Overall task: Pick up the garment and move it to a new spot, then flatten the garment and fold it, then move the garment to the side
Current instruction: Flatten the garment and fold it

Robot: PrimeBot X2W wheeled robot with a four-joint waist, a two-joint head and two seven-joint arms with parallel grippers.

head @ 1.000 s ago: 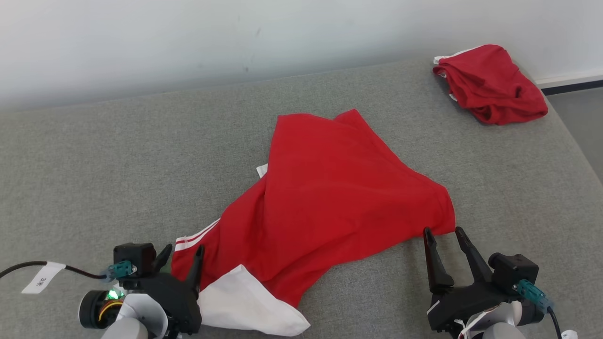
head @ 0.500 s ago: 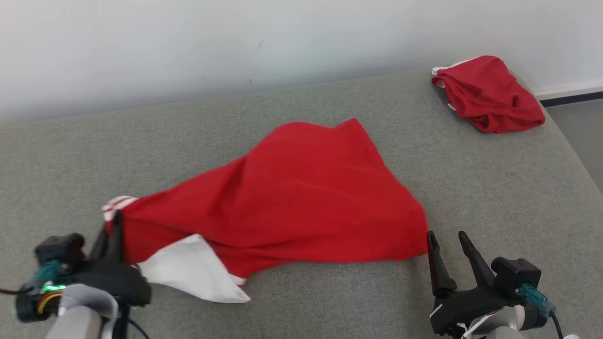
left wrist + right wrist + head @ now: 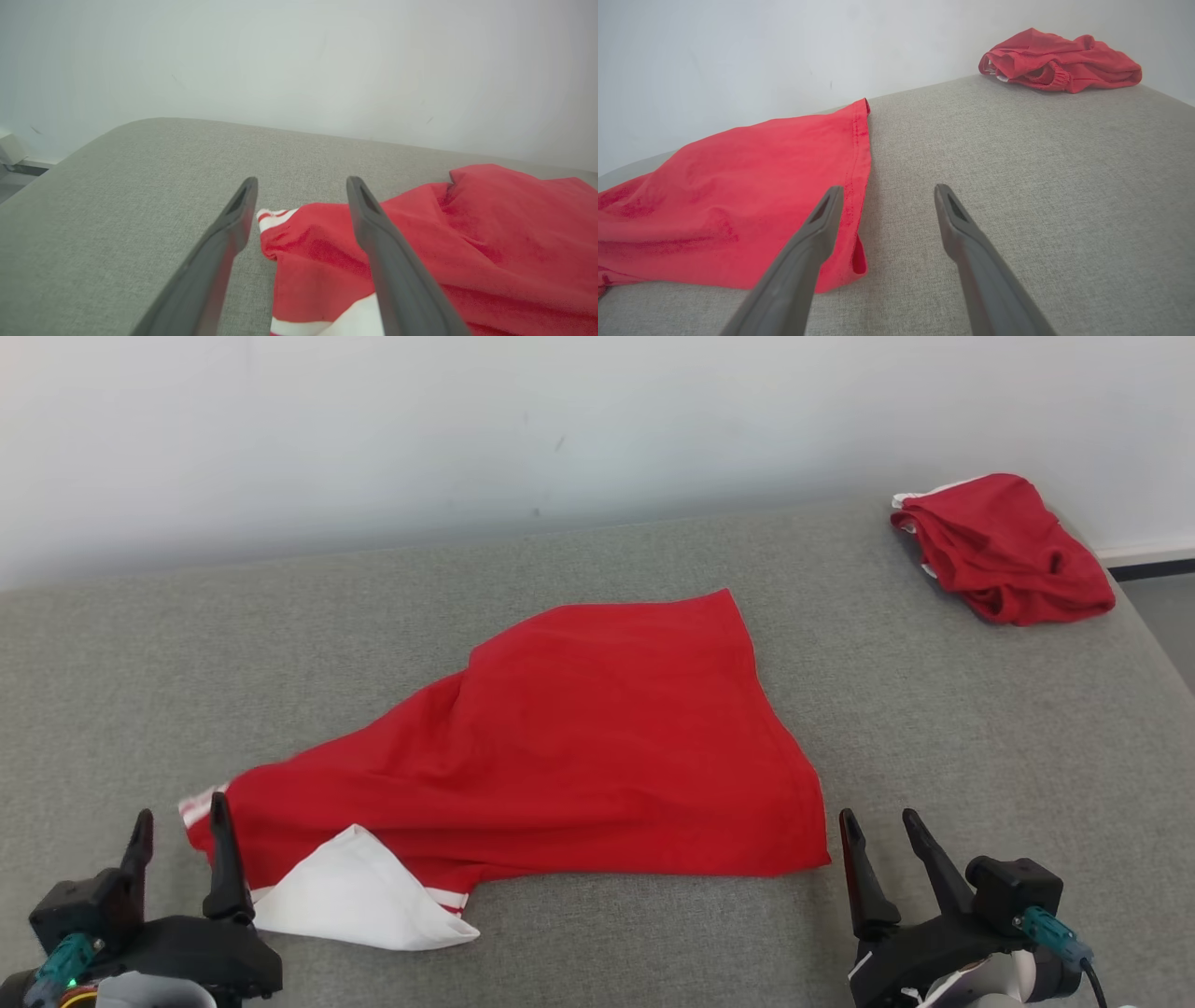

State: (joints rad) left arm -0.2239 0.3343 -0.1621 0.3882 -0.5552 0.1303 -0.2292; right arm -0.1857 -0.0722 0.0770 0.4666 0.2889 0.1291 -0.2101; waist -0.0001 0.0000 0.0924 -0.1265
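The red garment (image 3: 597, 747) lies spread in the middle of the gray cushion (image 3: 980, 728), with a white corner (image 3: 355, 896) turned up at near left. The left hand (image 3: 180, 808) and the right hand (image 3: 876, 817) are released and empty. Flattening seems unfinished; folding and moving it aside are left.

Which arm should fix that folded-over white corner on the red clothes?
Probably the left. The left gripper stands open just beside the white corner of the red garment; the right gripper sits by its right edge.
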